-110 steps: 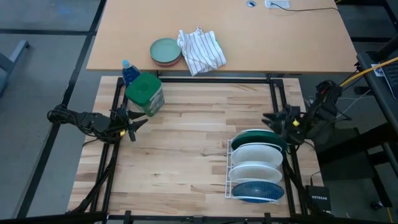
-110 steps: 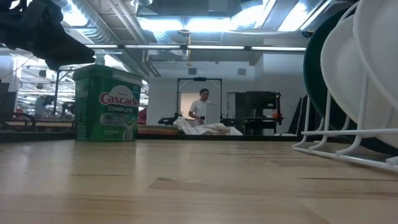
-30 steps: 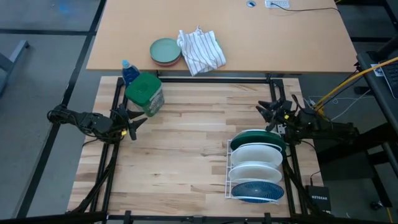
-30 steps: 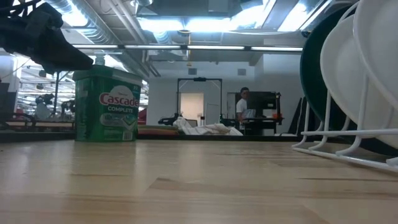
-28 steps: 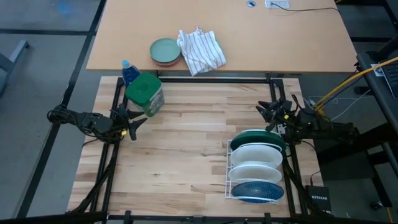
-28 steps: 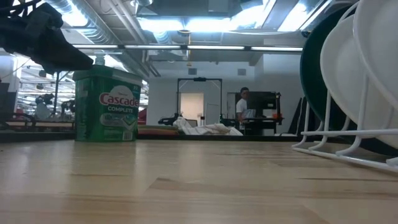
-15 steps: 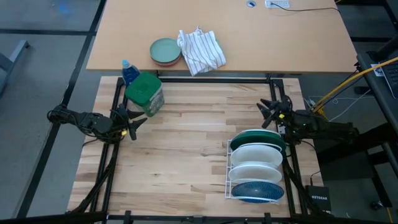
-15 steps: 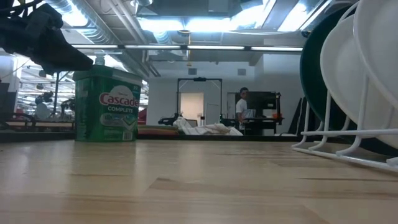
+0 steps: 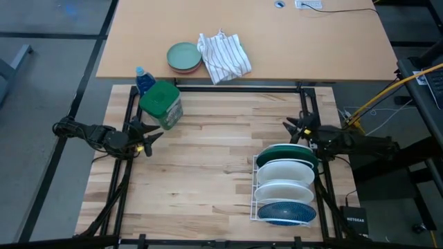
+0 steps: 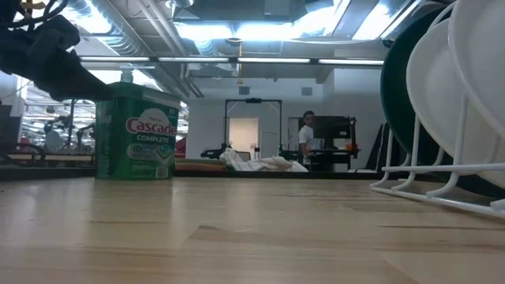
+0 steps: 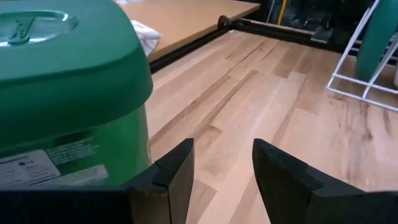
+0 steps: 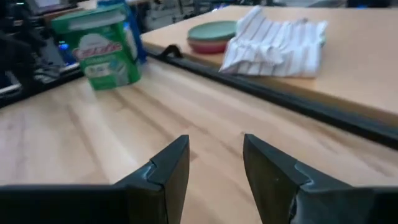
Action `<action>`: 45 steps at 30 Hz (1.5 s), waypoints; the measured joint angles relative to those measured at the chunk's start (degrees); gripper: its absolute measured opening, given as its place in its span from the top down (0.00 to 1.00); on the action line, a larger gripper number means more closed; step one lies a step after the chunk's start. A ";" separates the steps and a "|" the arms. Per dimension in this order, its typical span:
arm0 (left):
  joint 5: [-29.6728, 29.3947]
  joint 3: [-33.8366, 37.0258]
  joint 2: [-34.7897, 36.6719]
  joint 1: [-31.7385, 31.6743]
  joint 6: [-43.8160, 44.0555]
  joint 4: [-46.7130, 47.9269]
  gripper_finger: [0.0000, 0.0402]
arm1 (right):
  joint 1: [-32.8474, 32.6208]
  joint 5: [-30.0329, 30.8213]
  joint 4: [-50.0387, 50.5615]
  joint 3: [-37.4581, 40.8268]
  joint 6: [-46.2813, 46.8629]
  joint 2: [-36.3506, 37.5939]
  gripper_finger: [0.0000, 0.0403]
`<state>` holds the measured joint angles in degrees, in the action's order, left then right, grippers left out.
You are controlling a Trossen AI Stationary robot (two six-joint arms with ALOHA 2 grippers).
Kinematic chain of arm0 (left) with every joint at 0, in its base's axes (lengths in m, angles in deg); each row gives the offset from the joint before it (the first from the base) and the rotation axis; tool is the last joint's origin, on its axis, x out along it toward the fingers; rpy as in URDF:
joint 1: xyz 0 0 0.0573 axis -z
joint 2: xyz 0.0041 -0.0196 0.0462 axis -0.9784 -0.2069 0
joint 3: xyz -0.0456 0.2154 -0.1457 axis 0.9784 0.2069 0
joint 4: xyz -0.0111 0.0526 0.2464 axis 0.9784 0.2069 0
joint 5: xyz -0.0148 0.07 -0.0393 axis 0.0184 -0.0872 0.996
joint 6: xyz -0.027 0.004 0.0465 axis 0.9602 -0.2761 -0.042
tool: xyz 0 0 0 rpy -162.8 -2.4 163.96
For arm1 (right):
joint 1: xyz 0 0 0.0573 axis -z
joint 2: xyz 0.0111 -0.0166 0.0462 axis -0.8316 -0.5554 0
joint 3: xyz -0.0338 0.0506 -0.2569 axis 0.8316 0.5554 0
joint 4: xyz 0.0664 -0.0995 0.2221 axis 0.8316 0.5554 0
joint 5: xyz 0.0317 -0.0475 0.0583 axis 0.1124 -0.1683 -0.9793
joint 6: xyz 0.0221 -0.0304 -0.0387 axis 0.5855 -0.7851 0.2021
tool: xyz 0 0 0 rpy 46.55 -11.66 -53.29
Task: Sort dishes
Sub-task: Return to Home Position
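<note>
Dark green plate [image 9: 287, 150], two white plates [image 9: 284, 170] and blue-patterned plate [image 9: 286, 211] are standing on edge in the wire rack [image 9: 254, 199], near right on the surface [image 9: 208, 173]; left tool [image 9: 153, 138] and right tool [image 9: 290, 128] are hovering at its side edges, spread and empty.

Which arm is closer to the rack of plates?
The right one. The right gripper sits just past the dish rack's far end, near the dark green plate, fingers open. The left gripper is across the table, next to the green Cascade tub.

Rack [image 9: 255, 187]: white wire
Its 12 o'clock plate [image 9: 287, 152]: dark green
Middle plates [image 9: 284, 171]: white
6 o'clock plate [image 9: 286, 211]: blue pattern
Tub [image 9: 160, 104]: green
Cloth [image 9: 223, 57]: white, striped
</note>
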<state>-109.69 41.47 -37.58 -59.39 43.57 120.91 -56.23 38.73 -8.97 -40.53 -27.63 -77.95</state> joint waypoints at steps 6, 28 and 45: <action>-0.01 0.00 0.01 0.00 3.44 2.57 0.62 | 0.00 -3.42 -3.31 3.38 0.65 -0.10 0.62; 0.01 0.07 -0.07 0.01 12.00 10.36 0.62 | -0.02 -7.42 -3.47 3.54 -0.25 -0.37 0.62; 0.00 0.07 -0.09 -0.01 9.66 10.32 0.62 | -0.01 -7.42 -3.58 3.57 -0.30 -0.37 0.62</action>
<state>-109.69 41.54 -37.67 -59.40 53.23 131.23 -56.24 31.32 -12.55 -36.97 -27.93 -78.32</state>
